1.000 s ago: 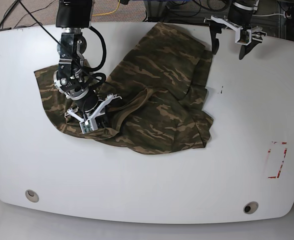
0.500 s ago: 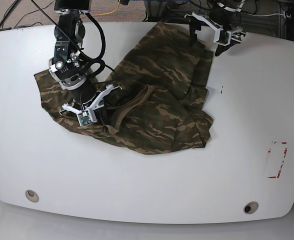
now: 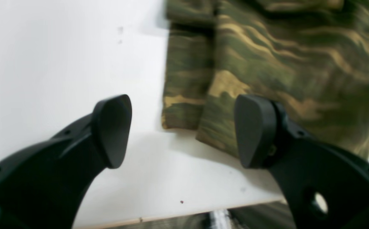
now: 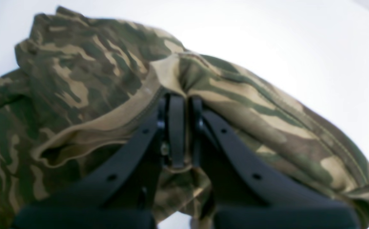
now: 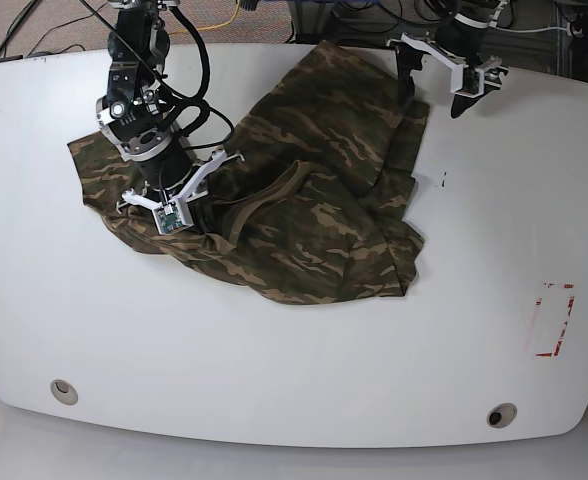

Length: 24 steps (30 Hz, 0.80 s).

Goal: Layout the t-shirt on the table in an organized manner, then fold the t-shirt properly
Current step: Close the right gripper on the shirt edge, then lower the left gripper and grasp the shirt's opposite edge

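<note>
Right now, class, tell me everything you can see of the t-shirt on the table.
The t-shirt is soft camouflage cloth in dark green, brown and tan, with a tan inner collar. It lies crumpled and bunched, not spread flat, on the far middle of the white table. The right hand is shut on a fold by the collar. The left hand hangs open over its far corner, not gripping it.

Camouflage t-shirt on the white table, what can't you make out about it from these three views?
- Soft camouflage t-shirt: crumpled in the base view, folds hide the sleeves and hem.
- Right pincer: shut on the tan collar; right wrist view is blurred, fabric hides the tips.
- Left pincer: open above the shirt corner; height over the glossy white table unclear, blurred.
</note>
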{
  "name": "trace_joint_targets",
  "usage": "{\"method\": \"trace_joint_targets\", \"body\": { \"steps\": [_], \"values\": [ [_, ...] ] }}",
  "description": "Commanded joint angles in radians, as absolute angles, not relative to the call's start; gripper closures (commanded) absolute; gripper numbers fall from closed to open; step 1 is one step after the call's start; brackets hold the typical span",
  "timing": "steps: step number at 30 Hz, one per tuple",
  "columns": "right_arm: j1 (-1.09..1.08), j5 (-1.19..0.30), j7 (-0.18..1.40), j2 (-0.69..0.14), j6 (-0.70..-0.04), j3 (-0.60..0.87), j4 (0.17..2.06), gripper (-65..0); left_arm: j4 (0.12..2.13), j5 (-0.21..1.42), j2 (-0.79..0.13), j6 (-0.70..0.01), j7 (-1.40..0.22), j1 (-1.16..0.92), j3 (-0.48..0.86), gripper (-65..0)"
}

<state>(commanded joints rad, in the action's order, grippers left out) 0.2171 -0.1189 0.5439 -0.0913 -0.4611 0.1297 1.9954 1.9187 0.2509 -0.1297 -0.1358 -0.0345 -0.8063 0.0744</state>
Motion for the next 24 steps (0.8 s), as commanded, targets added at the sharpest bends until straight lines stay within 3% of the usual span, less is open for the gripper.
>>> {"method": "trace_joint_targets", "body": {
  "steps": [10,18,24],
  "values": [
    [0.229,-0.119,0.541,-0.091,-0.463,0.130,1.995,0.0,1.914,0.458,-0.136,-0.140,-0.289,-0.688,0.119,-46.4],
    [0.226,-0.119,0.541,-0.091,-0.463,0.130,1.995,0.0,1.903,0.541,-0.136,-0.217,-0.478,-0.613,0.120,-45.8],
    [0.225,-0.119,0.541,-0.091,-0.463,0.130,1.995,0.0,1.868,0.604,-0.136,-0.219,-0.530,-0.605,0.120,-45.8]
  ]
}}
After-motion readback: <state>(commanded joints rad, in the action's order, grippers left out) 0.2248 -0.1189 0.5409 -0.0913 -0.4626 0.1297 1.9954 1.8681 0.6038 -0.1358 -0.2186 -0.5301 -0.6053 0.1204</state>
